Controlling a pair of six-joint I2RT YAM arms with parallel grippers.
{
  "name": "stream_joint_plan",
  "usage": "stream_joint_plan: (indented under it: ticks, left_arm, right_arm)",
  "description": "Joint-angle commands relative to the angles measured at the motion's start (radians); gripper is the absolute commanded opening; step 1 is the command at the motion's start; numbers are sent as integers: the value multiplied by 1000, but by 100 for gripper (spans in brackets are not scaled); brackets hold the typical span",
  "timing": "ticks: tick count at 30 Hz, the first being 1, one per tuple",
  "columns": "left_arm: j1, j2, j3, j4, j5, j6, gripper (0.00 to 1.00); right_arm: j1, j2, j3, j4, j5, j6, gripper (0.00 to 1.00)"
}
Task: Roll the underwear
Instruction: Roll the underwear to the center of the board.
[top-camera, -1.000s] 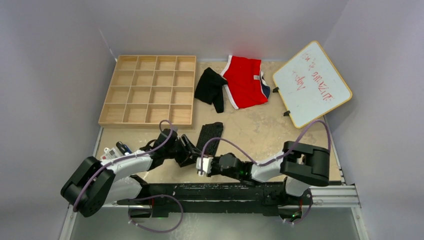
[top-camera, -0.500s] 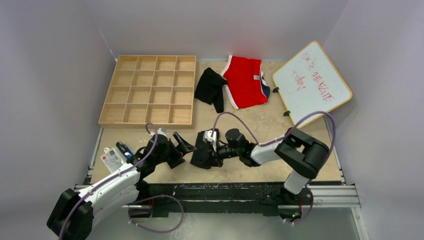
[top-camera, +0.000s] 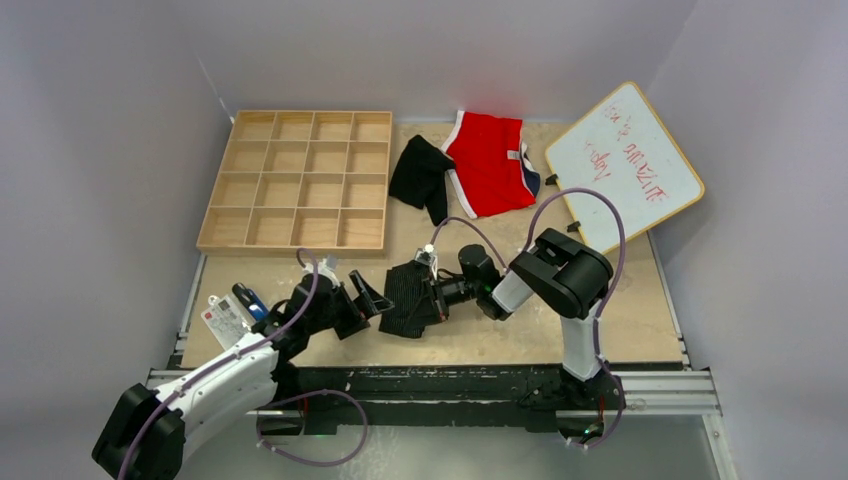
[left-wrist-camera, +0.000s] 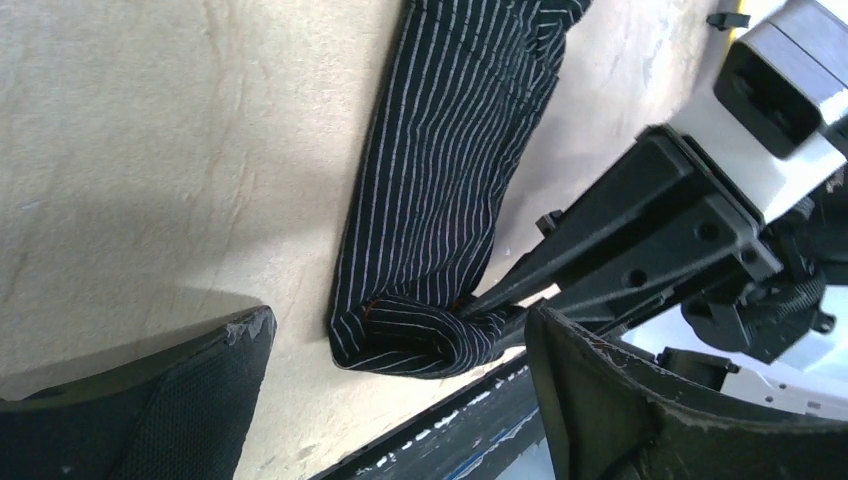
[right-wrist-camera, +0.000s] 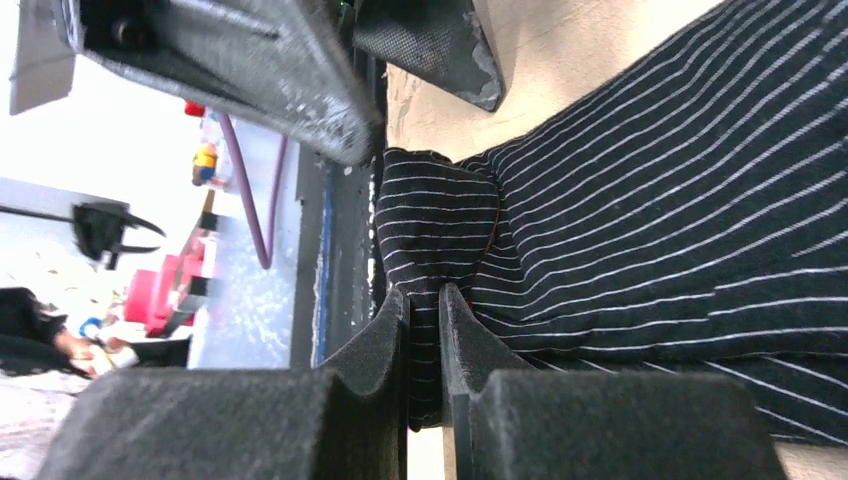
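The finely striped black underwear (top-camera: 405, 298) lies near the table's front edge with its near end folded over. My right gripper (top-camera: 428, 300) is shut on that folded end; in the right wrist view the pads (right-wrist-camera: 395, 335) pinch a fold of the striped fabric (right-wrist-camera: 650, 190). My left gripper (top-camera: 368, 303) is open and empty just left of the garment. In the left wrist view its fingers (left-wrist-camera: 140, 400) stand wide apart on either side of the folded end (left-wrist-camera: 420, 335). A second, plain black underwear (top-camera: 420, 175) lies crumpled at the back.
Red briefs with white trim (top-camera: 488, 163) lie beside the plain black garment. A wooden grid tray (top-camera: 297, 180) stands at back left. A whiteboard (top-camera: 622, 165) leans at back right. A small card and pen (top-camera: 225, 315) lie at front left. The black front rail (top-camera: 450, 380) runs close by.
My right gripper has turned at the striped underwear, taken its near end and folded it over, so the garment lies shorter. My left gripper has barely moved.
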Motion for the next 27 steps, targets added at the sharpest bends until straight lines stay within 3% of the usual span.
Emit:
stream_joint_plan:
  ticks: [1, 6, 11, 15, 24, 27]
  left_arm:
    - [3, 6, -58, 128, 80, 34, 94]
    - [4, 2, -103, 180, 103, 6, 93]
    - [3, 31, -136, 204, 116, -38, 83]
    - [2, 76, -148, 159, 103, -76, 75]
    - [-2, 30, -87, -135, 22, -73, 77]
    - [-7, 31, -110, -98, 30, -94, 77]
  right_arm:
    - [-14, 46, 23, -89, -11, 118, 10]
    - [-14, 32, 85, -333, 30, 43, 11]
    - [-16, 35, 159, -558, 66, -18, 12]
    - [-17, 50, 186, -602, 68, -12, 12]
    - [-46, 83, 197, -621, 83, 37, 13]
    - [-51, 90, 203, -615, 78, 49, 13]
